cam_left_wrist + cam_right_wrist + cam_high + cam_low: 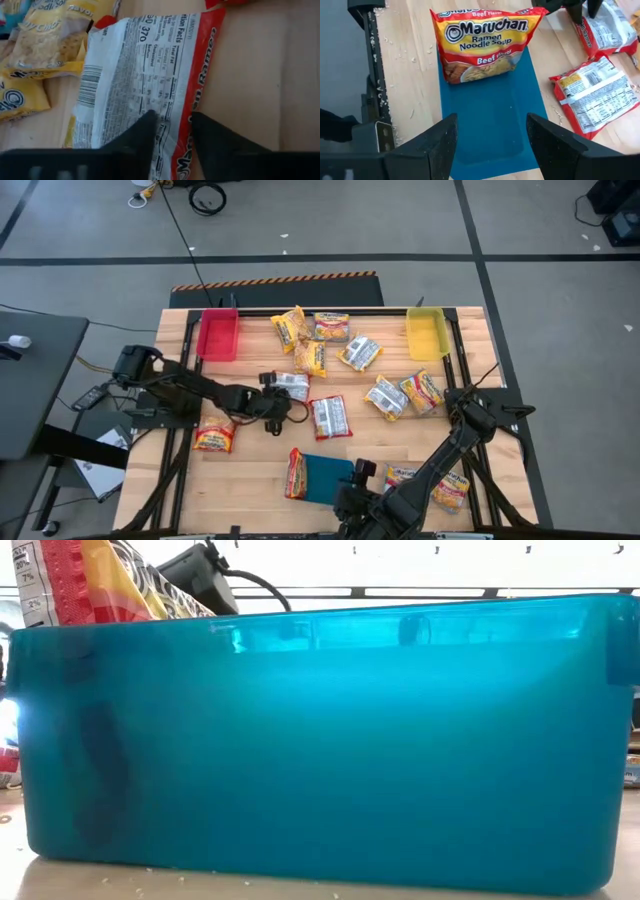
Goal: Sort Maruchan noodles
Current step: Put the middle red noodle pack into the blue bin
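Maruchan noodle packets lie scattered on the wooden table. One lies with its printed white back up (292, 385) (135, 75), and my left gripper (273, 406) (172, 145) is closing on its red-trimmed side. A Beef packet (482, 42) (296, 473) rests over one end of the teal tray (495, 120) (332, 478). My right gripper (490, 135) (355, 488) hangs open above the tray's other end and touches nothing. The low view shows the tray wall (320, 740) and that packet's top (90, 585). My left gripper is closing on a strip of wrapper along the packet's red-trimmed long edge (182, 125), near the end facing the arm. The fingers (145, 135) slant down from above, from the table's left. The packet lies flat on the table, printed back up.
A red bin (217, 335) stands at the far left and a yellow bin (427, 332) at the far right. Between them lie several packets (332, 326). More lie at mid-table (330, 417), on the right (405, 394), near right (450, 492) and left (215, 435).
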